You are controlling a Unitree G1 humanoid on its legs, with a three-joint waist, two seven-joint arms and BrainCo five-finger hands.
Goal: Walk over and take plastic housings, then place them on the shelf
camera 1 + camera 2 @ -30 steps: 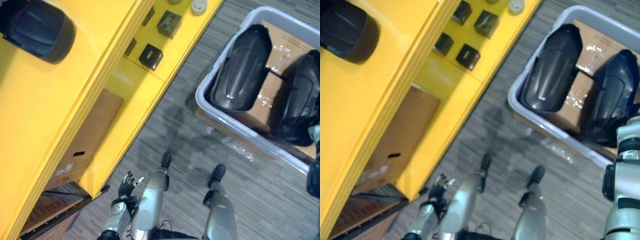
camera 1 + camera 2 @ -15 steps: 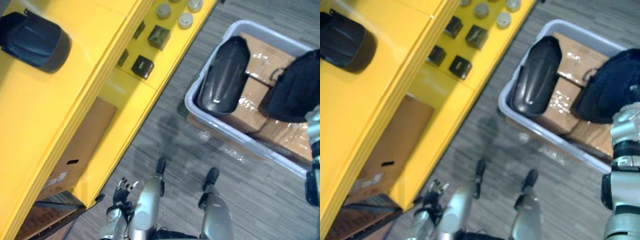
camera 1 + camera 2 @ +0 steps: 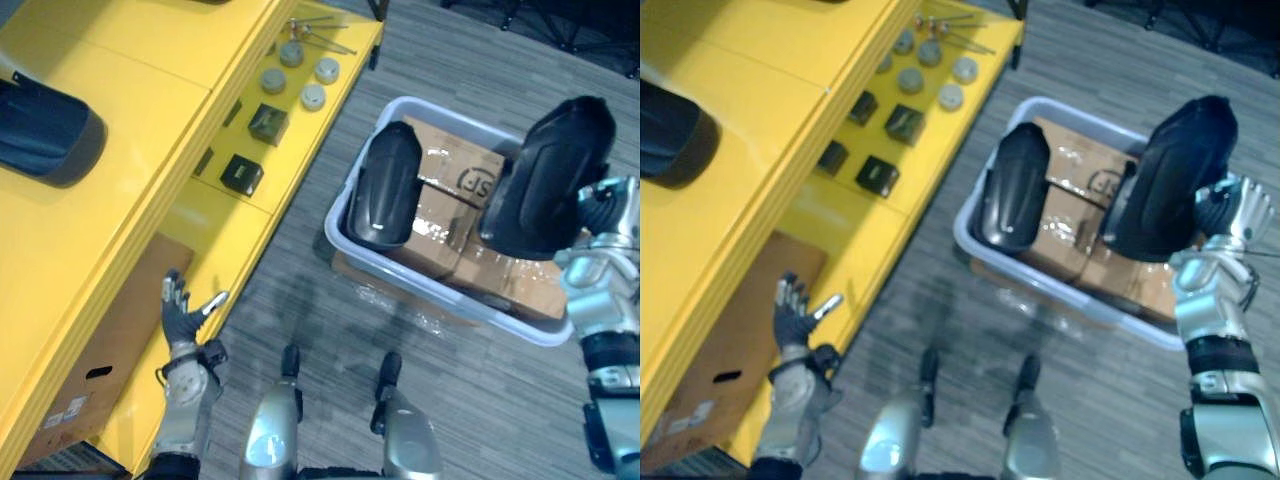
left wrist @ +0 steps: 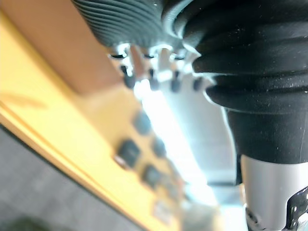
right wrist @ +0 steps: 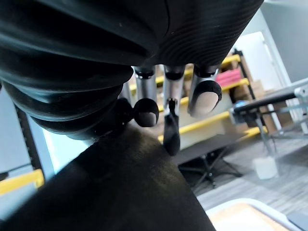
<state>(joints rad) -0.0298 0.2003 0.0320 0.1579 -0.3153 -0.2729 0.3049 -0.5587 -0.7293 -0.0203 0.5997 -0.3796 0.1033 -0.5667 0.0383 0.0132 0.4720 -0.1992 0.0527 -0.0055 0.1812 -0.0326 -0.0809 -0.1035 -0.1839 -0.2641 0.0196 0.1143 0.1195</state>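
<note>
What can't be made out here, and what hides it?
Housing on the shelf top: cut off by the left eye view's edge.
Cardboard boxes in the bin: partly covered by the resting housing and the lifted housing, eye views.
Right hand: its contact with the lifted housing lies behind it, eye views.
Small shelf parts: blurred, left wrist view.
</note>
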